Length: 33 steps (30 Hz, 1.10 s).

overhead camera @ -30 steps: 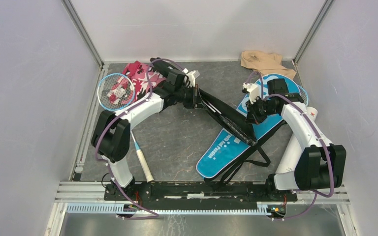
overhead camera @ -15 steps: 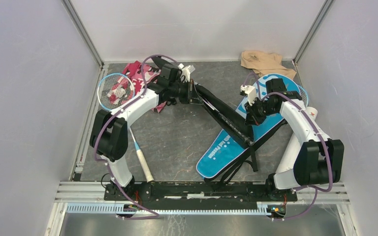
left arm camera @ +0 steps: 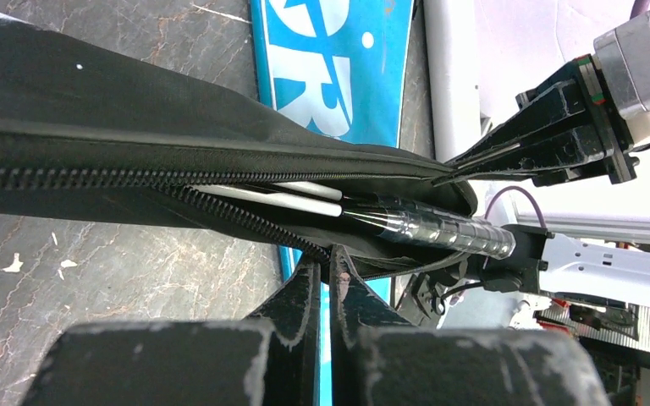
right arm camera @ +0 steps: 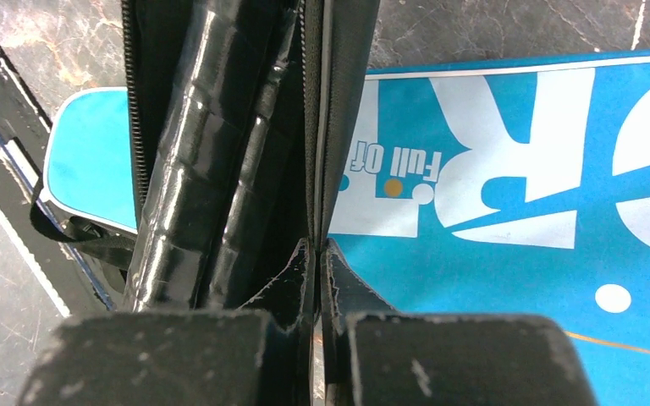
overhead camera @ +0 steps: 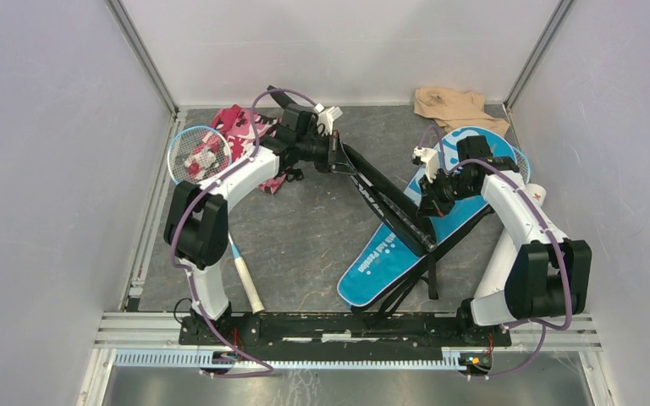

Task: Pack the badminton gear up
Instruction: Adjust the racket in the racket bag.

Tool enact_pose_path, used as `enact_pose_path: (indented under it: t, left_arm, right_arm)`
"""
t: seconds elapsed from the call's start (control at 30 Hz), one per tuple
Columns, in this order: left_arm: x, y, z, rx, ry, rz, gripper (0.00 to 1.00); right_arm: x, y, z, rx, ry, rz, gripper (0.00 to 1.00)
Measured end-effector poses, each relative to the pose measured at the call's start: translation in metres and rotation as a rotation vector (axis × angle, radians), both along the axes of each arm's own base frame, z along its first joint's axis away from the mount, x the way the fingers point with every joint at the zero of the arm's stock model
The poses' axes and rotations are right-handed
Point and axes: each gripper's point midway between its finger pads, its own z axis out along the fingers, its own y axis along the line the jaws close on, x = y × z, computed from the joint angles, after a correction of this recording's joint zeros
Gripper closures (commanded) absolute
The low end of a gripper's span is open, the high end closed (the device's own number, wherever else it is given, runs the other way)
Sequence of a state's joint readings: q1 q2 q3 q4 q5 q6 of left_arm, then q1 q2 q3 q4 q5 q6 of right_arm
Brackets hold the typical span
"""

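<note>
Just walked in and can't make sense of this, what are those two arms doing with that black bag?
Both arms hold the black racket cover stretched between them, above the blue cover. The left gripper pinches its zipper edge near the middle; the right gripper pinches an edge at the near end. The zipper is partly open, with racket handles showing inside. Another racket lies unpacked at the left, its head over the pink cloth.

High rear overview — both wrist cameras close on black cover (overhead camera: 387, 201)
</note>
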<state>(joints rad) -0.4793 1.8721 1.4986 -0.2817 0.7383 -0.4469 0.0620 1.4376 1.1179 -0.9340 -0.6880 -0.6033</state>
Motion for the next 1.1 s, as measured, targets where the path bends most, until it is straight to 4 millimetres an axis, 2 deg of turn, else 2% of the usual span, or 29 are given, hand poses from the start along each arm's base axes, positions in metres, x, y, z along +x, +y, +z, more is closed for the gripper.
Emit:
enact_pose_path:
  t: [0.1,0.3,0.53,0.7,0.87,0.97,1.1]
  left_arm:
    - [-0.001,-0.001,-0.005,-0.005,-0.003,-0.005,0.98]
    - [-0.011,0.003,-0.028,0.003,0.013,-0.025,0.98]
    - [-0.019,0.007,-0.051,0.009,0.021,-0.037,0.98]
    - [-0.024,0.009,-0.065,0.01,0.021,-0.036,0.98]
    - [-0.028,0.012,-0.076,0.013,0.025,-0.035,0.98]
    - [-0.028,0.012,-0.078,0.012,0.021,-0.033,0.98]
    - [-0.027,0.011,-0.076,0.007,0.012,-0.033,0.98]
  right_arm:
    - [0.002,-0.002,-0.003,-0.015,-0.01,-0.005,1.0]
    - [0.0,-0.007,-0.014,-0.04,-0.028,-0.008,1.0]
    - [-0.008,0.002,-0.015,-0.045,-0.076,0.03,0.99]
    - [-0.011,0.008,-0.025,-0.079,-0.091,0.058,0.94]
    - [-0.013,0.014,-0.031,-0.114,-0.101,0.08,0.79]
    - [-0.011,0.019,-0.031,-0.137,-0.119,0.093,0.68]
    - [-0.01,0.028,-0.031,-0.15,-0.139,0.11,0.6]
